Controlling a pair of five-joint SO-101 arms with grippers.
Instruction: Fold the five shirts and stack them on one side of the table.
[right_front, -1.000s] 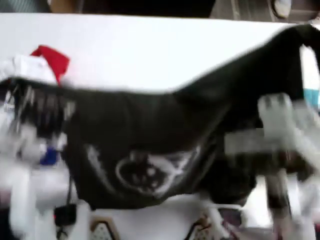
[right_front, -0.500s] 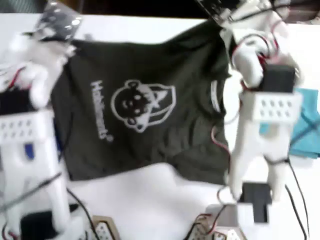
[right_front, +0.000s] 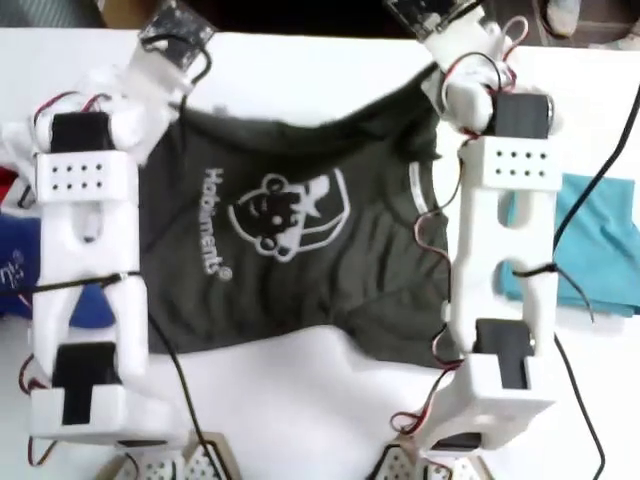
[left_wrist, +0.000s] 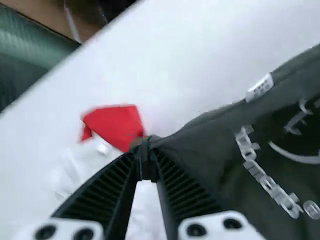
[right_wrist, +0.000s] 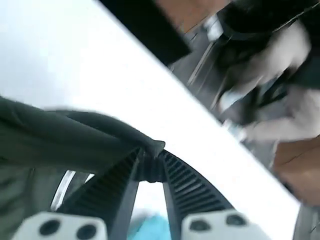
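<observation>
The left gripper (left_wrist: 145, 150) and right gripper (right_wrist: 150, 162) each pinch tight on the dark shirt's (right_front: 300, 260) far corners; it lies spread, unfolded, on the table (right_front: 300, 90). A teal shirt (right_front: 610, 240) beside it is already folded. Nearly everything remains, I'd say.

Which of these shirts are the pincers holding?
The dark shirt, gripped by the left pincer and right pincer; the teal shirt, blue shirt and red shirt lie aside.

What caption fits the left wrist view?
Left end effector pinching the dark shirt, red cloth beyond on the white table.
</observation>
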